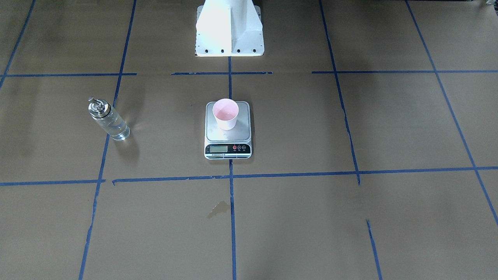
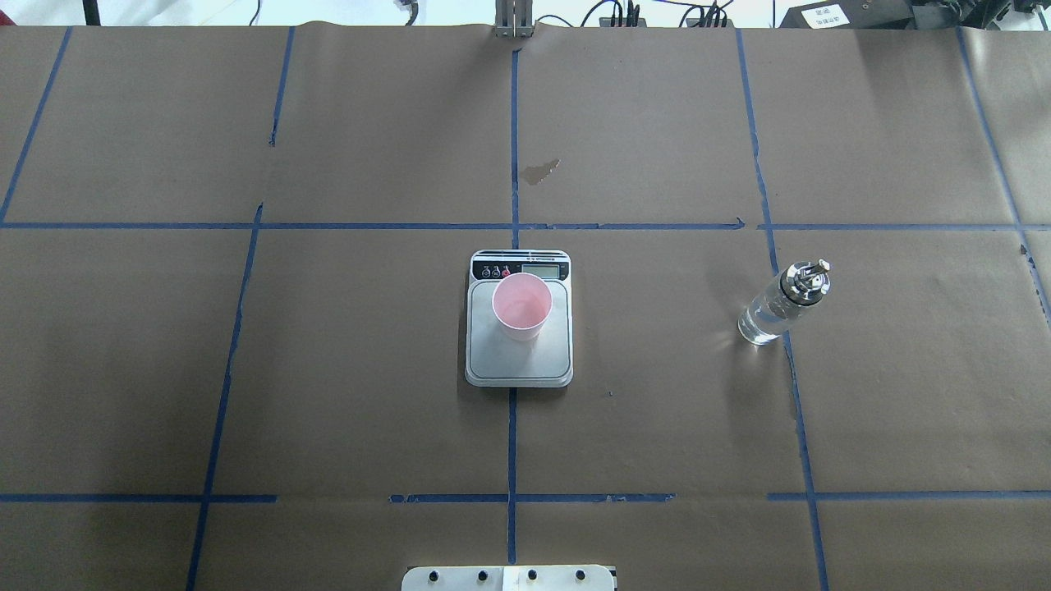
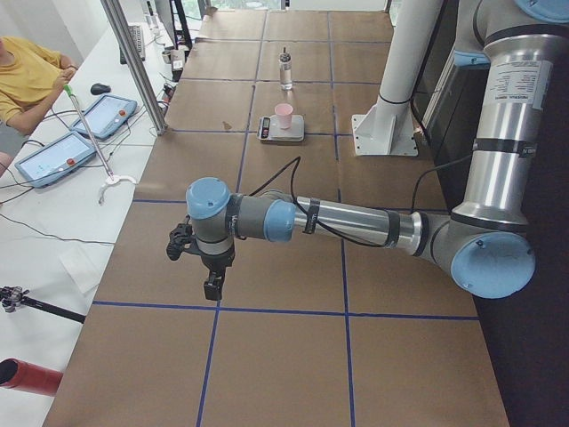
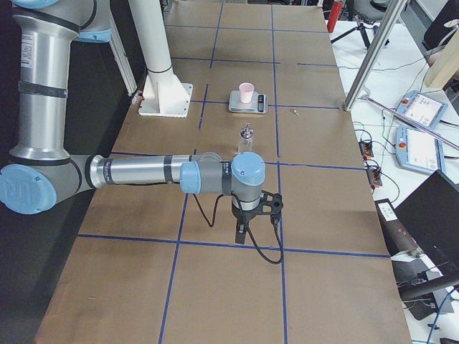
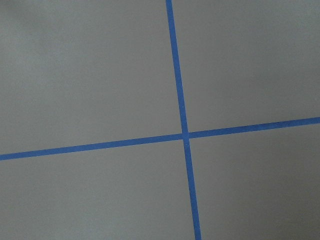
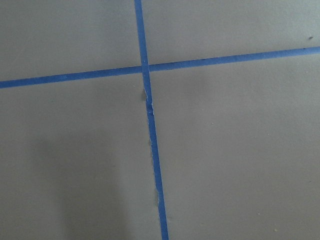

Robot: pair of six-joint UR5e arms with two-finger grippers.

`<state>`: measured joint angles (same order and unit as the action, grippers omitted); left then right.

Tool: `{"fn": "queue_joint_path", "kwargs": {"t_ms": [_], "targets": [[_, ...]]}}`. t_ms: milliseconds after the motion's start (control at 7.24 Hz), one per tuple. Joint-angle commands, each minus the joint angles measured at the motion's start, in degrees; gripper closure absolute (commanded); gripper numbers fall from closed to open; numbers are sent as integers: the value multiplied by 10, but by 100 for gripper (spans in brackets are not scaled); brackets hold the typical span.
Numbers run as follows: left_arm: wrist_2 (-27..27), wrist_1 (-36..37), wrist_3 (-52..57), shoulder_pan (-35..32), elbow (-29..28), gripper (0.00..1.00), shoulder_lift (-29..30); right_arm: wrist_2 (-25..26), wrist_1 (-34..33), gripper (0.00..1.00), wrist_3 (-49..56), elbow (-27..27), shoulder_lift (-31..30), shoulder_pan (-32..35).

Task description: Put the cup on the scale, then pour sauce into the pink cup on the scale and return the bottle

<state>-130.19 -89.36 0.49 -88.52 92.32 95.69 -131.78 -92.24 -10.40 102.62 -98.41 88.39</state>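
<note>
Plainly past the first step: cup (image 1: 225, 112) upright on about the middle of the steel top of the scale (image 1: 218, 135), display strip turned away from the robot; bottle (image 1: 109, 120) upright on the table (image 1: 350, 217), well apart from the scale on the robot's right side, base beside a blue tape line; clear sauce (image 1: 116, 128) visible through the glass; impossible to tell whether any lies in the cup.

Judged, then, to be either the gap before the pour or the task already closed, the former more likely with so much liquid in the bottle.

Left gripper (image 3: 212, 286) hanging over bare paper near the table's left end, right gripper (image 4: 242, 233) likewise towards the right end, a little short of the bottle; neither near the scale; seen in the side views only, so cannot tell whether spread or closed; nothing seen between the fingers.

Next move, by this reading: bring the right arm in to the bottle, grasp the glass body below the metal cap, carry it level to the cup, tilt the spout over the rim without nudging the light cup, set the bottle back.

Counted: one cup; one scale; one bottle; two grippers.
</note>
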Motion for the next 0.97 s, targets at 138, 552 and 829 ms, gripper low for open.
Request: {"fn": "queue_joint_path", "kwargs": {"t_ms": [138,552,829], "targets": [[-22,-6,0,-1,8,0,-7,-16,0,0,0,2,-1,2],[-21,-1,-6,3,-3,0,-7,-27,0,0,-1,0,-1,2],[-22,0,-8,4,-20,0,-4,-27,0,0,0,2,-1,2]]}}
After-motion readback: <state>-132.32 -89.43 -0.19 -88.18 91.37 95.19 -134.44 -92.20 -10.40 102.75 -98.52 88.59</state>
